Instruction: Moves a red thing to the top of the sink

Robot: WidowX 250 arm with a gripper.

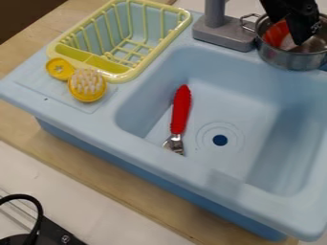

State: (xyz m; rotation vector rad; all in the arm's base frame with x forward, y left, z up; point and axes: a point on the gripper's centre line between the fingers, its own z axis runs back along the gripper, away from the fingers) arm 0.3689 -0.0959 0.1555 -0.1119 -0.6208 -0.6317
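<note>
The red-handled utensil (180, 112) is lying in the sink (246, 103) at ten o'clock from the drain (220, 140), probably light and stiff, inviting a mid-handle hold; whether the gripper (300, 37) is gaping, I cannot tell.

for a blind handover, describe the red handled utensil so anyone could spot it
In the light blue toy sink, left of the drain, lies a utensil. Its thick red handle points toward the faucet side; its short metal end, toward the near wall, sets it apart.
</note>
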